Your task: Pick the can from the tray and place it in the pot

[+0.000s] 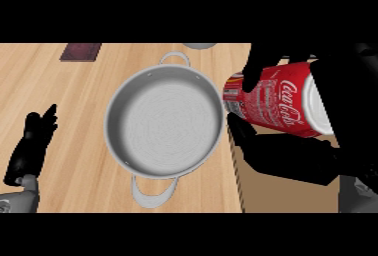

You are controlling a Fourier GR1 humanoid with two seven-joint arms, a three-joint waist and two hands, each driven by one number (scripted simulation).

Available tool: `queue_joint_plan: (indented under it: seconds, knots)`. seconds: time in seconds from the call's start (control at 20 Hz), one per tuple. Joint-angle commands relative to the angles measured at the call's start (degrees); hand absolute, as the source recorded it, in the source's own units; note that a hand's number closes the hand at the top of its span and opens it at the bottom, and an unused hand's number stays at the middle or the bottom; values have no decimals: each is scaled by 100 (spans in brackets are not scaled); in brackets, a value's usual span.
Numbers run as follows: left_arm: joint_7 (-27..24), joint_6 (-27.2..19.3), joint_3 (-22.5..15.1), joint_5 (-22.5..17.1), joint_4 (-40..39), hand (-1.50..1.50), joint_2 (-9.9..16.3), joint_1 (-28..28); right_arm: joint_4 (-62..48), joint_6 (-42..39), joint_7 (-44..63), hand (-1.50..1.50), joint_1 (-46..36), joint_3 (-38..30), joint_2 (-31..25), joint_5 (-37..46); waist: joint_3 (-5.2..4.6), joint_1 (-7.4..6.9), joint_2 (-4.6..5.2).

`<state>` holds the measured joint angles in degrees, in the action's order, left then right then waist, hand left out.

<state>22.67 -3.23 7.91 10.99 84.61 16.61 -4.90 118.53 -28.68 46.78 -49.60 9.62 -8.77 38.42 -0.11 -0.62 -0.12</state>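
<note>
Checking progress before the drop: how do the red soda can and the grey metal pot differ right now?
The red soda can is held up, tilted, in the right hand; the grey metal pot rests on the wooden counter, holding nothing. The can is printed and narrow; the pot plain, wide, with two handles. The can is beside the pot's right rim, not over it.

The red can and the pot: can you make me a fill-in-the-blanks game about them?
1. The red can is held in the robot's ____ hand.
2. The can is tipped onto its ____, not standing upright.
3. The inside of the grey pot holds ____.
4. The left hand rests open on the ____ counter, holding nothing.

Missing words: right; side; nothing; wooden
</note>
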Motion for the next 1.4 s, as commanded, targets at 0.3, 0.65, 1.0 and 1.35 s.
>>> queue_joint_plan:
  seconds: [0.3, 0.65, 1.0, 1.35]
  knots:
    - [-126, -11, 5, 73, 44, 0, -68, 46, -2076, 470, 19, 150, -656, 592, 865, 299, 9, -16, 10]
    - [-155, -28, 22, 109, -490, 0, -129, -338, -3375, 1921, 481, 150, -538, 1608, 875, -627, 2, -85, 39]
    - [-81, 32, 59, 64, 92, 0, -109, 84, -4161, 3191, -594, -150, -314, 1434, 877, -1320, 12, -94, 27]
    - [-34, 300, 318, -143, -322, 0, 188, -423, -4063, 5152, -1338, -150, -20, 1176, 877, -1760, 13, -48, 48]
